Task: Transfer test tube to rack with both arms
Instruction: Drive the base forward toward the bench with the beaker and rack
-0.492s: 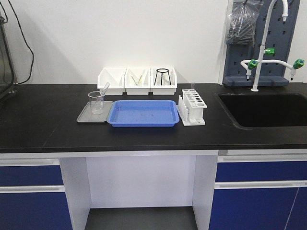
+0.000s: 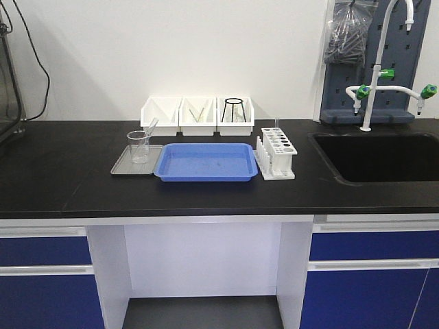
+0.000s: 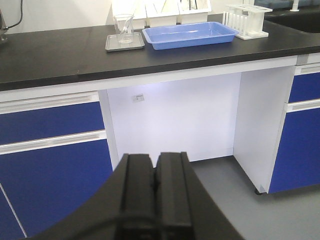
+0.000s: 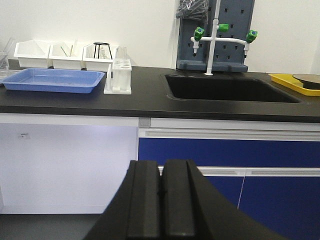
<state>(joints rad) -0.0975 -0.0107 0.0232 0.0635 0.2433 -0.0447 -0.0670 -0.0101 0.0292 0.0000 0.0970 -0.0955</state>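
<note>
2 end effectors, left [image 3: 155, 159] and right [image 4: 161, 165], closed and empty, below table [image 2: 62, 171] height. Test tube [image 2: 151, 126] leans in beaker [image 2: 138, 147], well apart from rack [image 2: 277, 152]. Step: approach. Next, probably: left raises, opens, reaches tube.

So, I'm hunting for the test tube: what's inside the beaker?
A test tube leans in the beaker, its top poking out past the rim. Whether the beaker also holds liquid cannot be told: the glass is clear and small in every view.
</note>
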